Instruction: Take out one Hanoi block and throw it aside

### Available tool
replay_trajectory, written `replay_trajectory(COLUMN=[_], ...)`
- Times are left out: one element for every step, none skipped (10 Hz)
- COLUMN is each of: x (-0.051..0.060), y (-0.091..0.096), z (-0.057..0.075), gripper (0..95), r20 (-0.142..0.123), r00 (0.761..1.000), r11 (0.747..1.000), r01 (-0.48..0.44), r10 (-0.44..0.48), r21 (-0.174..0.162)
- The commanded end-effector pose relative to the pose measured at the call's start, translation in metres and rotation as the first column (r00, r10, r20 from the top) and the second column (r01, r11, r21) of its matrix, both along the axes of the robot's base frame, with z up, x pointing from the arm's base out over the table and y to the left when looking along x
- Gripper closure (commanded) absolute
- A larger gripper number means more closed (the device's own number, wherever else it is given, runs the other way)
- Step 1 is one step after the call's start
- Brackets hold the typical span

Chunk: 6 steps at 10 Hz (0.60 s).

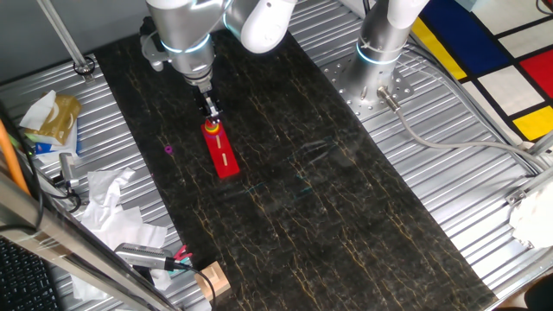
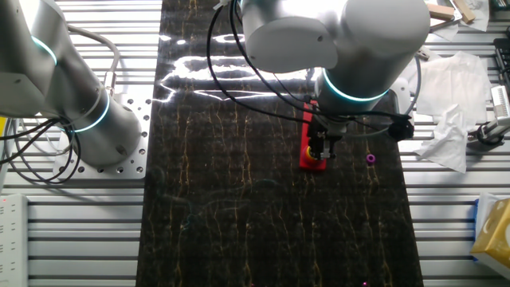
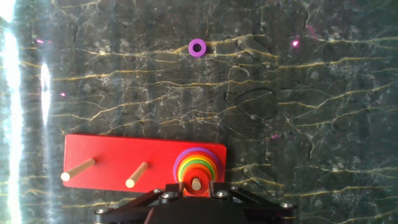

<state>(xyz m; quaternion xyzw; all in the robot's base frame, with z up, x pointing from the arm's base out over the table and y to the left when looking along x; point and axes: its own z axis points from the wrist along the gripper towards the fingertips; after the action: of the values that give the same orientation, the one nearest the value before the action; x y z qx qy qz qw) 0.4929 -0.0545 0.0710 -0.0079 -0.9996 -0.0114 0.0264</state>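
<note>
While end effector (image 3: 196, 198) hides fingertips, its state unclear; Hanoi block (image 3: 196, 178) topmost on peg

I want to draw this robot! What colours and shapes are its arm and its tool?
The arm is fat, rounded and silver-white, with a glowing turquoise ring at the joint. Black cables loop from it. The tool is small, black and narrow, with screws showing in the hand view.

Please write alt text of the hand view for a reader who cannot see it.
Looking down past the pincer, a red base holds a stack of rainbow rings on its right peg, directly above the fingers; two pegs are bare. A purple ring lies apart on the dark marbled table.
</note>
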Motion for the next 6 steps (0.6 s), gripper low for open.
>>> replay_trajectory(x=[0.0, 0.001, 0.001, 0.002, 0.002, 0.002], y=[0.0, 0.0, 0.0, 0.0, 0.0, 0.0], z=[0.003, 0.006, 0.009, 0.013, 0.016, 0.02], gripper=[95.0, 95.0, 95.0, 95.0, 95.0, 95.0], r20=[-0.002, -0.003, -0.006, -0.011, -0.013, -0.013], r00=[1.0, 1.0, 1.0, 1.0, 1.0, 1.0], r11=[1.0, 1.0, 1.0, 1.0, 1.0, 1.0], r01=[-0.001, -0.003, -0.005, -0.005, -0.006, -0.005], r10=[0.001, 0.003, 0.005, 0.005, 0.006, 0.005], r21=[0.0, 0.0, 0.0, 0.0, 0.0, 0.0])
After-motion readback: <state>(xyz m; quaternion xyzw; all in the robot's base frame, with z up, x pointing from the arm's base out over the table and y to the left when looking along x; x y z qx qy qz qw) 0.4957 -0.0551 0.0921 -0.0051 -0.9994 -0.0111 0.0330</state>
